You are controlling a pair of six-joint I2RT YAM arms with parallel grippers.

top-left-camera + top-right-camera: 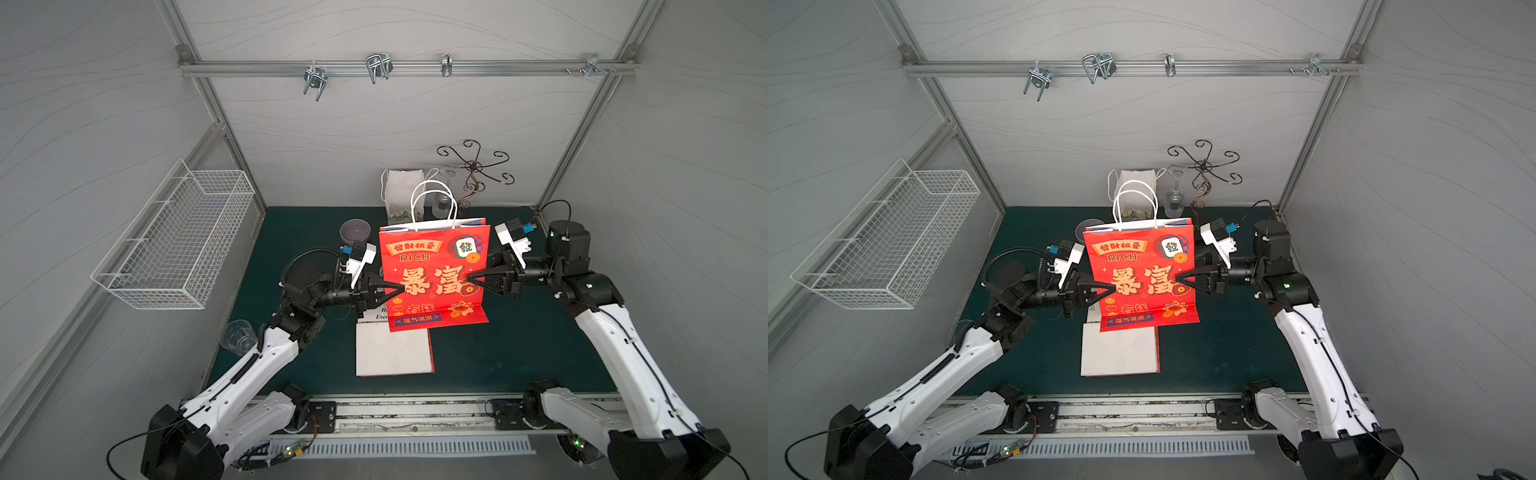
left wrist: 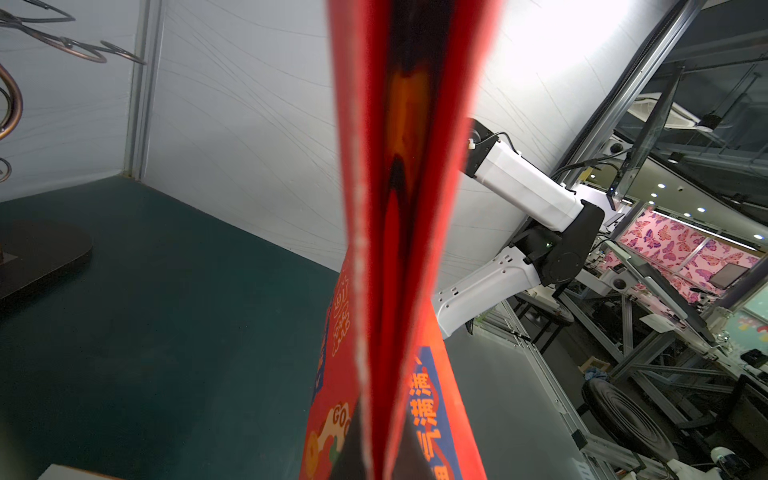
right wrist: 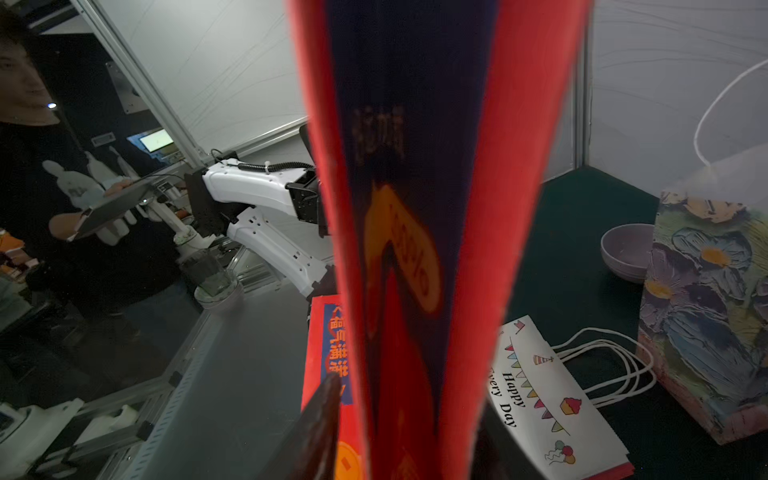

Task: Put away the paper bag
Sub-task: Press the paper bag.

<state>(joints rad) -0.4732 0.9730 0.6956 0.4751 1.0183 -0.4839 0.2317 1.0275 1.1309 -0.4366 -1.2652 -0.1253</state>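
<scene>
The red paper bag [image 1: 432, 270] [image 1: 1142, 270], folded flat, is held upright above mid-table with its white handles [image 1: 432, 203] pointing up. My left gripper [image 1: 401, 287] [image 1: 1113, 286] is shut on the bag's left edge. In the left wrist view the bag's fold [image 2: 395, 249] runs straight out from the pinching left gripper [image 2: 376, 465]. My right gripper [image 1: 469, 278] [image 1: 1179, 277] is at the bag's right edge. In the right wrist view its jaws stand apart around the fold [image 3: 415, 208], and one fingertip [image 3: 324, 415] is just clear of the paper.
A white "Happy Every Day" bag [image 1: 392, 349] [image 3: 557, 399] lies flat under and in front of the red one. Behind stand a floral bag [image 1: 401, 191], a purple bowl [image 1: 354, 231] and a curly metal stand [image 1: 473, 166]. A glass [image 1: 239, 336] sits left. A wire basket [image 1: 174, 241] hangs on the left wall, hooks [image 1: 378, 66] on the rail.
</scene>
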